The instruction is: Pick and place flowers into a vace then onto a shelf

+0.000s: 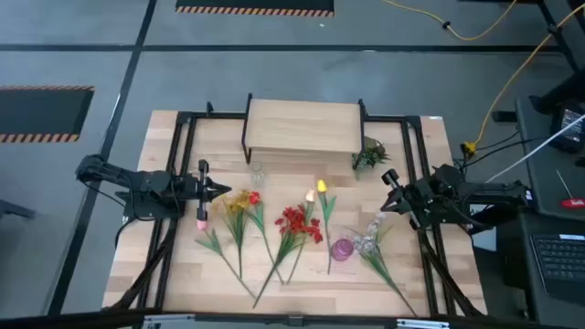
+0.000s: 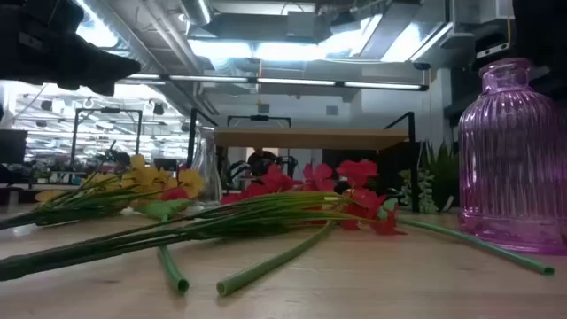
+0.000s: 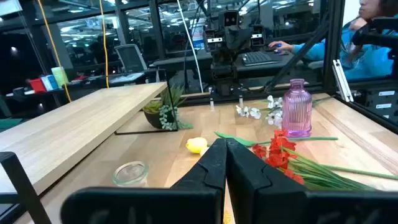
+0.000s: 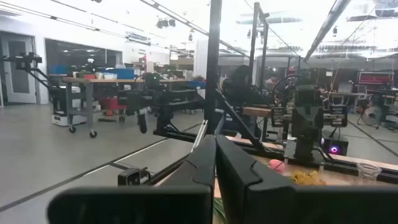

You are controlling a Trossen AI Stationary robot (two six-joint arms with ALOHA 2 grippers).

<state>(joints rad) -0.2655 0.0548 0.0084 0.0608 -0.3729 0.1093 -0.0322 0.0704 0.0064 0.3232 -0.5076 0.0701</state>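
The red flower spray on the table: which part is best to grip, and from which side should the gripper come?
Probably the bare green stem of the red flower spray, below its red blooms, coming from straight above. It lies flat on the table, so the thin stem suits a two-finger pinch across it. Neighbouring stems lie close, so choose a stretch apart from them.

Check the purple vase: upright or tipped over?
Upright. The purple vase stands on its base with its neck up in the low view, empty; the left wrist view agrees.

Purple vase (image 2: 512, 159) cut off at the low view's right edge.
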